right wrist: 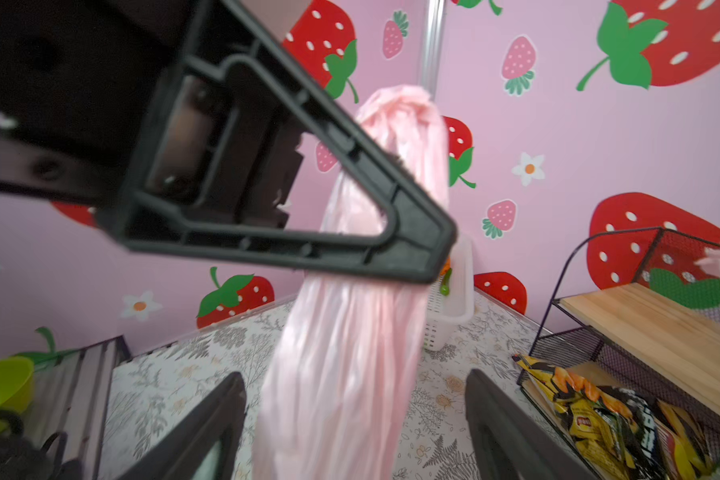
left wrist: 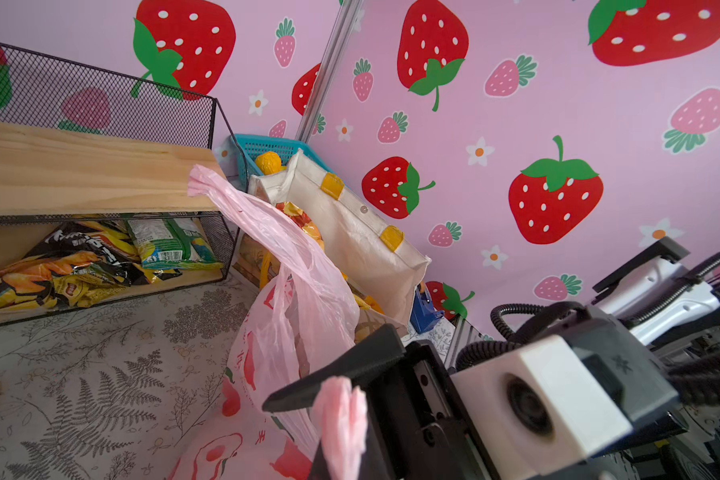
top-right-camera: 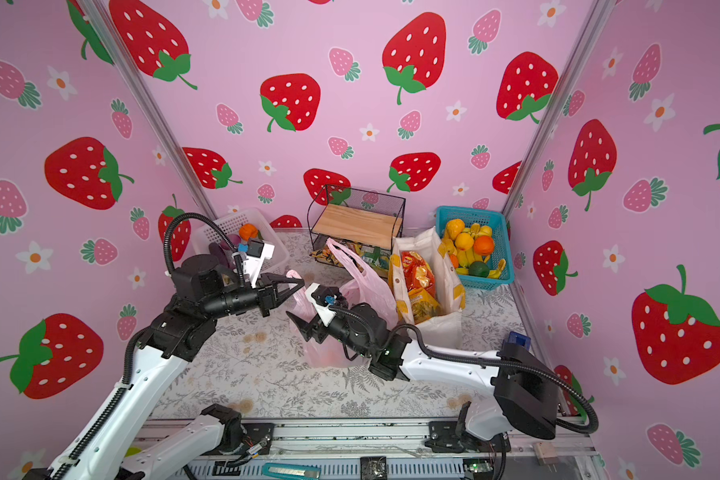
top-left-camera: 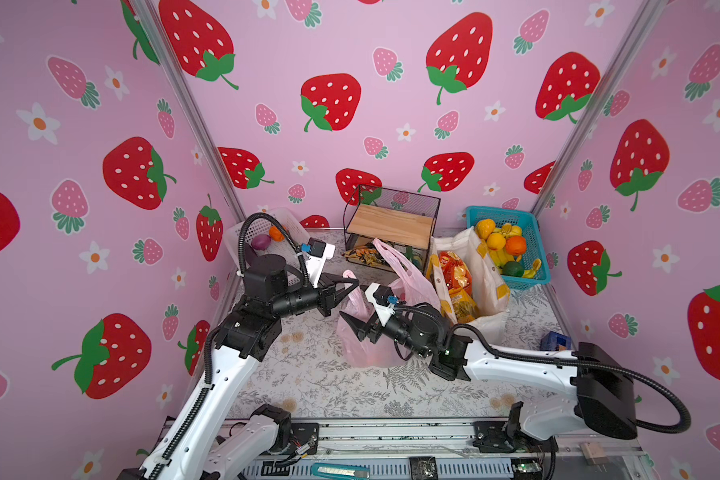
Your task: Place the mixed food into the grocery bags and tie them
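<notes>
Left tool [top-left-camera: 355, 284] closed, right tool [top-left-camera: 360, 325] wide

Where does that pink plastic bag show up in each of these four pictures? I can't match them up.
In a top view: the pink bag sits near the picture's centre, left of the white tote.
In a top view: same spot, just left of centre.
Left wrist view: mid-picture, in front of the white tote.
Right wrist view: its stretched handle fills the middle.
Shared landmark: the wire shelf with its wooden board.

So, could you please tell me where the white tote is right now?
In both top views the white tote stands right of the middle, between the pink bag and the blue fruit basket.
</notes>
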Robot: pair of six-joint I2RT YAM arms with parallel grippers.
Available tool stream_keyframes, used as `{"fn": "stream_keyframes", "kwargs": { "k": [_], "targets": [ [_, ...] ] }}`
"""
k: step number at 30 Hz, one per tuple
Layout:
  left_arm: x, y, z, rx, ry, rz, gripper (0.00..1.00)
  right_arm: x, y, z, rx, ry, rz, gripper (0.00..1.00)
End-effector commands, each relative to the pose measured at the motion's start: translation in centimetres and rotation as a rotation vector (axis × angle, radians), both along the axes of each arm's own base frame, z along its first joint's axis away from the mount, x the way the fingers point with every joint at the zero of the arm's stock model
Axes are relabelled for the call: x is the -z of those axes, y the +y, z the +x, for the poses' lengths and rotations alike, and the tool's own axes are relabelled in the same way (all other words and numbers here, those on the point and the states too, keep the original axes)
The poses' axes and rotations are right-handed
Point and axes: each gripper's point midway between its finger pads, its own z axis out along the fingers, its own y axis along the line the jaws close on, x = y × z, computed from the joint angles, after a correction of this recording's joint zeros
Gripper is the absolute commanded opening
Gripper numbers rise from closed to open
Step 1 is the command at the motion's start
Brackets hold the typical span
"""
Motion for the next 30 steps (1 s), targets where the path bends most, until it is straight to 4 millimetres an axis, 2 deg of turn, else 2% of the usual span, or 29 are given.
{"fn": "stream_keyframes", "kwargs": {
  "k": [1,3,7,9,11,13,15,19,23,24,27,30],
  "targets": [
    [-1.0,0.0,-0.3,-0.008,-0.015,-0.033,0.00,-1.2,-0.7,3.2,0.226,0.061,0.097,0.71],
    [-1.2,0.0,-0.4,-0.007,-0.017,-0.037,0.00,0.8,-0.5,4.0,0.296,0.104,0.081,0.60],
    [-1.5,0.3,-0.5,-0.027,-0.013,-0.044,0.00,6.9,-2.0,5.1,0.410,0.176,0.029,0.43],
    [-1.8,0.4,-0.4,-0.037,-0.018,-0.045,0.00,9.0,-2.2,5.0,0.416,0.193,-0.006,0.40],
    [-1.9,0.4,-0.3,-0.039,-0.015,-0.044,0.00,9.9,-2.0,5.0,0.410,0.199,-0.038,0.40],
    [-2.1,0.4,-0.1,-0.039,-0.011,-0.039,0.00,9.5,-1.6,4.6,0.378,0.181,-0.051,0.43],
    [-2.1,0.3,0.2,-0.040,-0.003,-0.031,0.00,8.8,-1.1,4.3,0.345,0.157,-0.076,0.51],
    [-2.3,0.5,0.6,-0.050,-0.011,-0.009,0.00,7.3,-0.4,2.7,0.214,0.098,-0.147,0.81],
    [-2.6,1.0,1.1,-0.072,-0.023,0.006,0.00,5.7,-0.6,0.4,0.073,0.044,-0.235,0.97],
    [-2.6,1.2,1.3,-0.078,-0.023,0.010,0.00,5.2,-0.9,-0.3,0.036,0.027,-0.255,1.00],
    [-2.6,2.0,1.9,-0.107,-0.020,0.012,0.00,3.7,-2.1,-2.0,-0.061,-0.015,-0.306,1.00],
    [-2.8,2.4,2.2,-0.121,-0.023,0.010,0.00,1.7,-4.1,-2.7,-0.104,-0.052,-0.329,1.00]
  ]
}}
